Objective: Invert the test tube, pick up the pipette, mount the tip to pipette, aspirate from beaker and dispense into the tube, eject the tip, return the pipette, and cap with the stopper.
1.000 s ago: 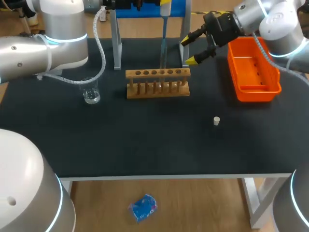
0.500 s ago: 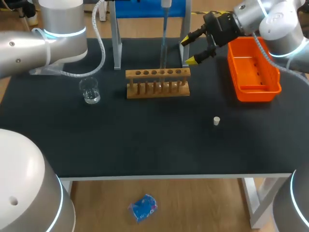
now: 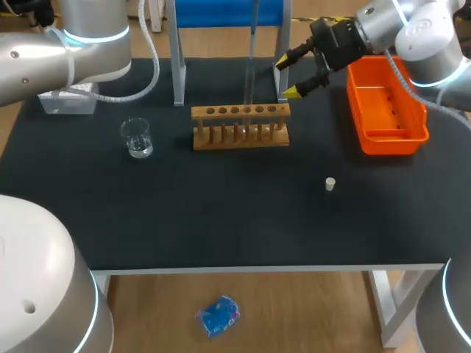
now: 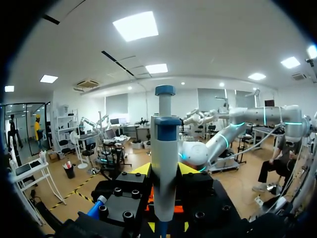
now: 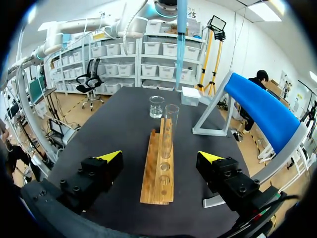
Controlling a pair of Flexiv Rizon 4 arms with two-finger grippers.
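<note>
Gripping the pipette (image 4: 164, 148) around its thick barrel, the left jaws are clenched on it from two sides, their yellow tips showing just behind the body in the left wrist view. The plunger knob is clear above the hold. I judge the pipette light and rigid, with smooth plastic that could twist in a loose grip, so the barrel below the head is the right place to hold it. Its long thin lower end looks the weak part and should not be knocked sideways.

From the head view it hangs upright over the wooden rack (image 3: 241, 125), above the test tube (image 5: 172, 121) that stands mouth-up in one hole. Whether the tip is inside the mouth I cannot tell. The tube is thin glass, probably slippery and easily cracked. It sits loosely in the rack, so contact at its rim could tilt it.

The right jaws are released and empty, held above the desk (image 3: 221, 220) near the rack's right end. The beaker (image 3: 137, 138) stands left of the rack. The small stopper (image 3: 330, 184) lies alone nearer the front edge; being small and light, it may skid when pinched.
</note>
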